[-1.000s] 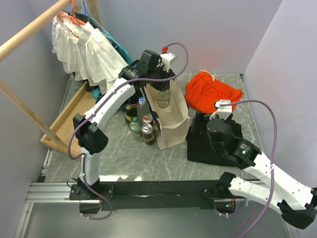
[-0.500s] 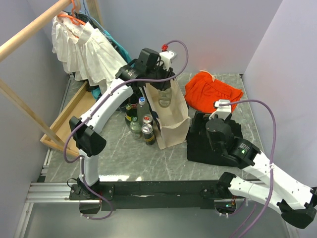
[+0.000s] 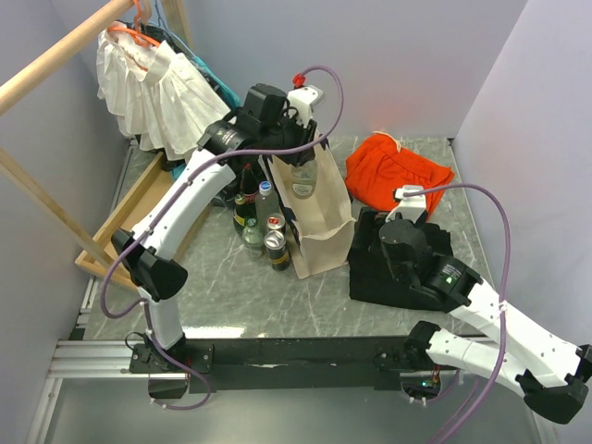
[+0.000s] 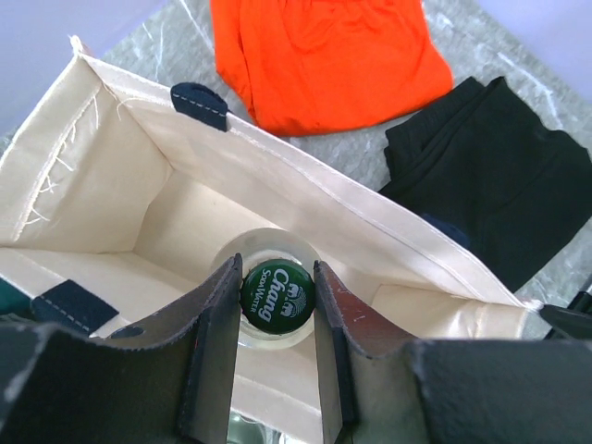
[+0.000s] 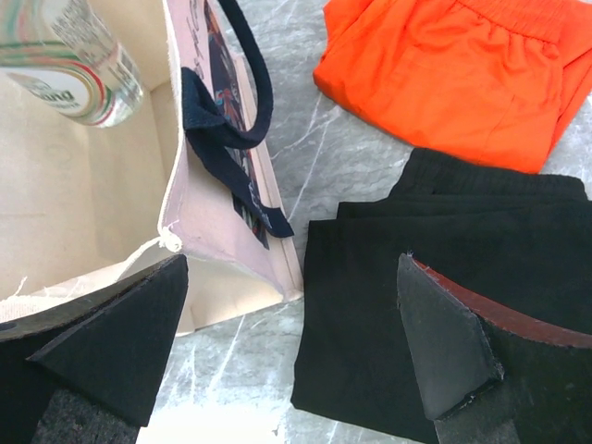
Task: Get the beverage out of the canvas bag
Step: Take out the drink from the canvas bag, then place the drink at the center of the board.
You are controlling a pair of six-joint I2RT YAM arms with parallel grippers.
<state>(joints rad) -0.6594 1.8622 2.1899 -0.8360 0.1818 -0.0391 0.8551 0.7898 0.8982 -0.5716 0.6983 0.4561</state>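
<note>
Green-capped clear glass bottle (image 4: 277,294) hangs upright in the mouth of the beige canvas tote (image 4: 305,199), toward the far edge of the table (image 3: 231,296). Its neck is clamped by the left gripper (image 4: 275,270) above it, so the exit is likely straight up. Right gripper (image 5: 291,268) gapes, empty.

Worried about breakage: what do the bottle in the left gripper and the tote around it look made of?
Bottle: clear, glossy, see-through walls, probably glass, though hard plastic is possible. Its cap: green printed, likely painted metal. Canvas bag: matte beige woven cloth with loose threads at a seam, soft-sided.
</note>
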